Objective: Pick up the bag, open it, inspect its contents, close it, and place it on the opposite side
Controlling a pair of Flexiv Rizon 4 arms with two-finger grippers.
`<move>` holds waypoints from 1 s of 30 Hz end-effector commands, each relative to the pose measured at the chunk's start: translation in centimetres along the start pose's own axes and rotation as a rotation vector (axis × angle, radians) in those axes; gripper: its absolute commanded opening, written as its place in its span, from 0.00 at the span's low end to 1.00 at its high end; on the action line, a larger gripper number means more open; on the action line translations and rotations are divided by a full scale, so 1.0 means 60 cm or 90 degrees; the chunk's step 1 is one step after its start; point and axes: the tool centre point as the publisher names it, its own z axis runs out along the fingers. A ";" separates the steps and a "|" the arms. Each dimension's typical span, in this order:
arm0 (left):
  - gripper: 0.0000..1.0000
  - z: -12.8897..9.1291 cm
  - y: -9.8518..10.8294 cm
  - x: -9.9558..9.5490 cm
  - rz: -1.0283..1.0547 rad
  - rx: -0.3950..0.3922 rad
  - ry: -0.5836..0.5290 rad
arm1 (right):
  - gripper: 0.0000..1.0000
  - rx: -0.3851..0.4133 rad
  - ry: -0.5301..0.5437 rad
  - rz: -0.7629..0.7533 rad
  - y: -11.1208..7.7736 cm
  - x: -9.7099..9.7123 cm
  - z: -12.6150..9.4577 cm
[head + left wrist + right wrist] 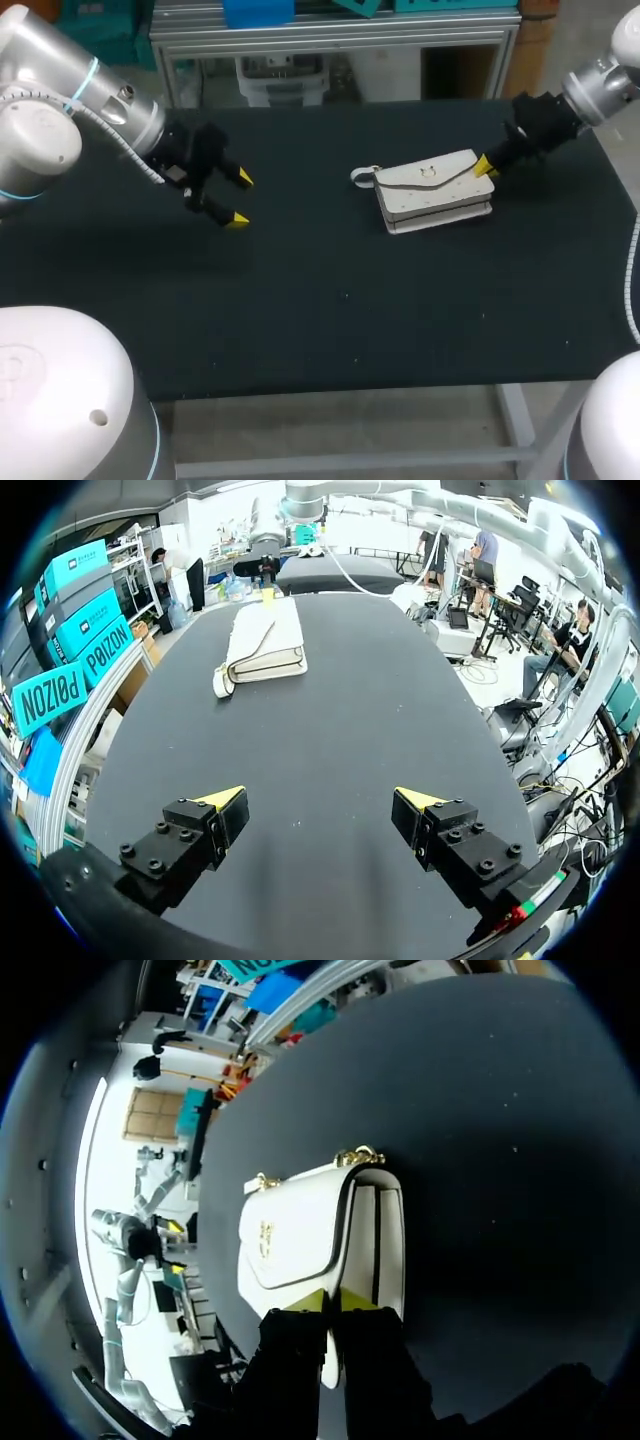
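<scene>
Our left tool [240,200] hangs wide open and empty, left of centre. The bag [435,190] is held just above the surface [330,310], right of centre. It looks light, stiffish and slick, so we'd grip the edges. Our right tool [485,166] pinches its right end, nearly closed.

The bag [435,190], at 2 o'clock over the table [320,320], is seen as smooth white leather-like material with a soft sheen. Its clasp and chain fittings are shown as shiny gold metal. The table top is covered in a dark, matt, faintly flecked surface. The left gripper [240,200], at 9 o'clock, is finished in matt black with 2 smooth yellow tips. The left arm [90,90] is cased in satin silver metal.
</scene>
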 end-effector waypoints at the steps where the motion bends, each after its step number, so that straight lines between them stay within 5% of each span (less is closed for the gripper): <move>1: 1.00 0.001 0.001 0.000 0.001 0.002 -0.001 | 0.00 -0.072 -0.071 0.001 -0.053 0.059 0.030; 10: 1.00 0.001 0.001 0.000 0.001 0.002 -0.001 | 0.00 -0.069 -0.054 0.060 -0.113 0.100 0.139; 26: 1.00 0.001 0.001 0.000 0.001 0.002 -0.001 | 0.00 -0.069 -0.054 0.060 -0.113 0.100 0.139; 30: 1.00 0.001 0.001 0.000 0.001 0.002 -0.001 | 0.00 -0.030 -0.032 0.037 -0.118 0.124 0.189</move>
